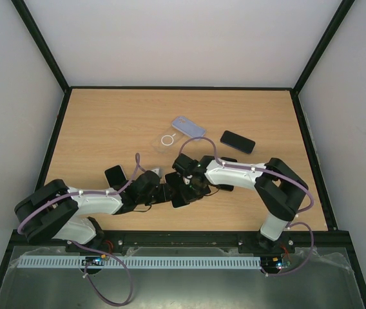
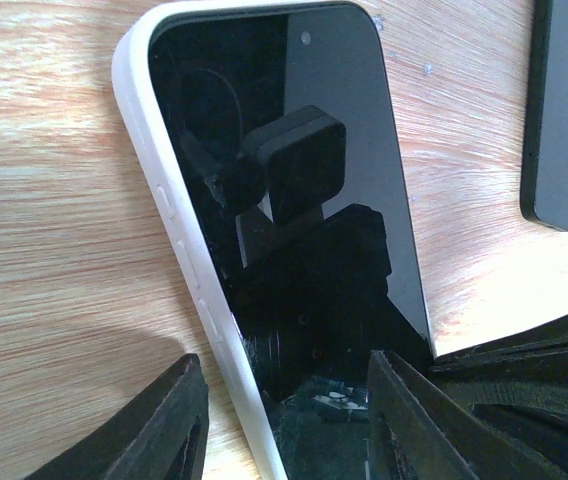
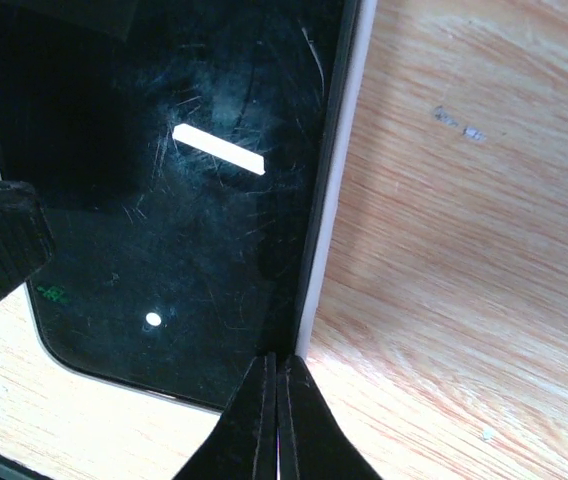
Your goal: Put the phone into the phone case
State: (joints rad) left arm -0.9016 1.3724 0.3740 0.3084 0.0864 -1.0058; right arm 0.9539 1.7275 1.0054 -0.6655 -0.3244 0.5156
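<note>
The phone (image 2: pixel 294 200) lies screen up on the wooden table, its black glass framed by the white rim of the phone case (image 2: pixel 179 230). My left gripper (image 2: pixel 284 365) stands open over the phone's near end; the left finger (image 2: pixel 154 430) is clear of the white rim. In the right wrist view my right gripper (image 3: pixel 279 365) is shut, its tips set where the phone (image 3: pixel 164 180) meets the case rim (image 3: pixel 339 170). From above, both grippers (image 1: pixel 163 192) (image 1: pixel 186 187) meet over the phone (image 1: pixel 178 199) at the table's middle front.
A lilac case (image 1: pixel 188 127), a clear case with a ring (image 1: pixel 168 140) and a black phone (image 1: pixel 238 141) lie further back. Another black device (image 1: pixel 115 175) lies by the left arm. A black slab (image 2: pixel 559 110) lies to the phone's right.
</note>
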